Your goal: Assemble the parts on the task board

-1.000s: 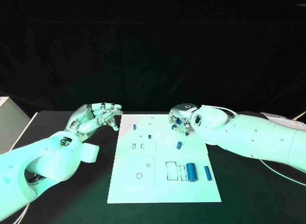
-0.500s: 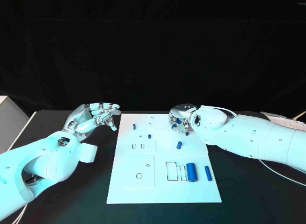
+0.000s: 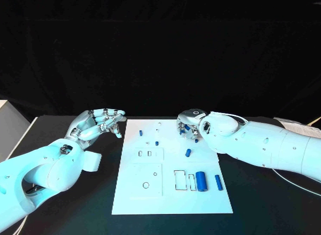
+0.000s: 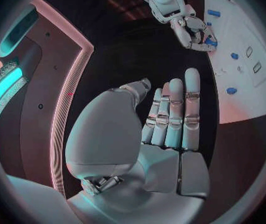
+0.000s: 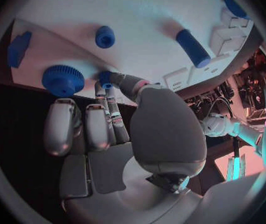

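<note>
Right hand: I see my silver right hand (image 3: 188, 127) lowered over the far right edge of the white task board (image 3: 132, 196), thumb and a fingertip pinching a small blue part (image 5: 105, 78).
Left hand: my silver left hand (image 3: 101, 123) is raised beside the board's left edge, fingers partly curled, thumb near them, holding nothing.
Hard to tell: whether the pinched part touches the board.
Change: both hands have hardly moved.

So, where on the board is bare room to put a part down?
The board's near strip, below the slots and the big cylinder, is bare. The middle right, between the small part and that cylinder, is also free. The far right corner is crowded: the right hand hangs over parts there.
</note>
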Controlling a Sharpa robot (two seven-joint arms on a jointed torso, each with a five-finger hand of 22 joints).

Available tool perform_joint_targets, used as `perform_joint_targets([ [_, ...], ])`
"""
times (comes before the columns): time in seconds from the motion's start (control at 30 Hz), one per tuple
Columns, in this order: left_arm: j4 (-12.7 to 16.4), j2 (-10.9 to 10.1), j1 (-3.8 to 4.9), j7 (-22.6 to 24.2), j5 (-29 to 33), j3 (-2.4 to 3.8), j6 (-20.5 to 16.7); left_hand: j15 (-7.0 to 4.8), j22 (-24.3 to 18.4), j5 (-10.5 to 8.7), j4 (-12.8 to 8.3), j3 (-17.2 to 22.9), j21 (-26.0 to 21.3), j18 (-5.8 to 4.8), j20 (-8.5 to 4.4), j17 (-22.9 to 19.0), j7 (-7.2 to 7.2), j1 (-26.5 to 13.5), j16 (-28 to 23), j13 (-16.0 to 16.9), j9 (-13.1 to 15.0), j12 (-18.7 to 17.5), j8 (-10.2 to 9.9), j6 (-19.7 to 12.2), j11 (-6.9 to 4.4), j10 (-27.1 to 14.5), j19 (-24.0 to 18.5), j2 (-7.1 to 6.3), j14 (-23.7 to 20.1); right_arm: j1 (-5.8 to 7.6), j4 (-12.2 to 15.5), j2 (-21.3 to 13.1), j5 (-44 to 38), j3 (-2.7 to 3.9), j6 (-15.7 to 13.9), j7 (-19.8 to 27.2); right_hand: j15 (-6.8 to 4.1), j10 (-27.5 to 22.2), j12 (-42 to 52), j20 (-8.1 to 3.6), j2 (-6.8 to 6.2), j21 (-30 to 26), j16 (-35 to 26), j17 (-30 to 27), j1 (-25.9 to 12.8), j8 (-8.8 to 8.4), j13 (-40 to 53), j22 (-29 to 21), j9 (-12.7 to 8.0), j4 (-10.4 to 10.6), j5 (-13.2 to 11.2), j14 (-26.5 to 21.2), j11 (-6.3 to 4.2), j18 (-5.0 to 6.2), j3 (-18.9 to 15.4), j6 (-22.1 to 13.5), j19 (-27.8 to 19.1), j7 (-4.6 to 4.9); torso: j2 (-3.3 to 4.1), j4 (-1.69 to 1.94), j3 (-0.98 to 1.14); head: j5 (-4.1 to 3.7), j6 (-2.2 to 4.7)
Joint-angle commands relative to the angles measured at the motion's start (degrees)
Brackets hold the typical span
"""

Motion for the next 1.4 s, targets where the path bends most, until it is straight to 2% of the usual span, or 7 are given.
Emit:
perform_joint_targets([
  [0.03,0.07,0.02,0.03,0.13,-0.21,0.06,1.02,0.10,0.09,0.18,-0.02,0.22,0.39,1.16,0.00,-0.08,-0.06,-0.47,-0.22,0.09,0.07,-0.21,0.19,-0.43,0.08,-0.15,-0.57,0.00,-0.31,-0.03,0.50,-0.20,-1.65,-0.01,-4.45,-0.20,-0.65,2.49,0.50,-0.52,1.29,0.29,0.41,0.02,0.79,0.48,1.51,0.23,0.56,-0.44,-0.04,2.04,-1.67,-0.59,0.25,0.66,-0.06,0.00,0.11,0.07,-0.07,-0.04,0.11],
  [0.27,0.07,0.01,0.03,0.09,-0.21,0.06,1.10,0.09,0.16,0.18,-0.09,0.29,0.50,1.17,0.01,-0.09,-0.07,-0.39,-0.23,0.10,0.09,-0.21,0.21,-0.42,0.07,-0.15,-0.63,0.04,-0.31,-0.03,1.65,-0.36,-2.33,0.03,-9.46,-1.42,-0.87,3.35,0.66,-0.76,1.57,0.65,0.82,0.45,1.09,0.96,2.03,0.79,1.28,-1.04,-0.11,2.11,-1.95,-0.68,0.38,1.05,0.05,-0.17,0.19,0.16,-0.17,-0.10,0.29],
  [0.4,0.08,-0.02,0.03,0.08,-0.21,0.06,1.12,0.09,0.16,0.18,-0.09,0.29,0.50,1.17,0.01,-0.09,-0.07,-0.39,-0.23,0.10,0.09,-0.21,0.21,-0.42,0.07,-0.15,-0.63,0.04,-0.31,-0.01,1.82,0.07,-2.58,0.07,-11.13,-2.13,-0.90,3.48,0.69,-0.78,1.55,0.72,0.87,0.52,1.10,1.01,2.10,0.89,1.38,-1.13,-0.15,2.11,-1.98,-0.70,0.36,1.09,0.08,-0.19,0.27,0.23,-0.20,-0.12,0.46],
  [0.73,0.03,0.09,0.03,0.10,-0.21,0.06,1.21,0.09,0.23,0.17,-0.17,0.35,0.61,1.18,0.01,-0.11,-0.06,-0.30,-0.23,0.11,0.11,-0.21,0.22,-0.43,0.07,-0.16,-0.70,0.04,-0.31,0.01,-0.94,3.89,-2.74,0.17,-14.14,-2.74,-0.92,3.49,0.64,-0.81,1.44,0.70,0.87,0.47,1.08,1.01,2.16,0.88,1.46,-1.24,-0.19,2.10,-1.97,-0.70,0.32,1.02,0.06,-0.18,0.52,0.35,-0.21,-0.19,0.86],
  [0.9,0.01,0.26,0.04,0.10,-0.21,0.07,1.26,0.09,0.31,0.17,-0.26,0.42,0.73,1.18,0.02,-0.12,-0.07,-0.21,-0.24,0.13,0.13,-0.21,0.22,-0.43,0.07,-0.16,-0.78,0.04,-0.31,0.02,-3.39,6.18,-2.53,0.26,-14.83,-2.44,-0.92,3.47,0.61,-0.82,1.42,0.82,0.93,0.57,1.08,1.00,2.18,1.06,1.49,-1.27,-0.18,2.11,-1.97,-0.73,0.33,0.99,0.10,-0.18,0.67,0.64,-0.34,-0.39,0.87],
  [1.13,0.08,0.51,0.05,0.09,-0.25,0.08,1.38,0.09,0.31,0.17,-0.26,0.42,0.73,1.18,0.02,-0.12,-0.07,-0.21,-0.24,0.13,0.13,-0.21,0.22,-0.43,0.07,-0.16,-0.78,0.04,-0.31,-0.01,-6.26,8.51,-1.99,0.30,-15.28,-1.71,-0.88,3.21,0.35,-0.83,1.35,0.94,1.07,0.71,1.01,0.90,2.22,1.24,1.63,-1.41,-0.11,2.14,-1.87,-0.78,0.41,0.72,0.14,-0.10,1.08,1.62,-0.79,-0.81,0.88],
  [1.4,0.30,0.41,0.06,0.06,-0.43,0.16,1.42,0.09,0.31,0.17,-0.26,0.42,0.73,1.18,0.02,-0.12,-0.07,-0.21,-0.24,0.13,0.13,-0.21,0.22,-0.43,0.07,-0.16,-0.78,0.04,-0.31,-0.04,-7.48,9.64,-1.58,0.32,-15.86,-1.29,-0.83,3.04,0.18,-0.82,1.27,0.96,1.09,0.68,0.88,0.83,2.25,1.30,1.72,-1.45,-0.09,2.13,-1.80,-0.79,0.42,0.55,0.13,-0.03,1.49,2.25,-1.19,-1.07,1.07],
])
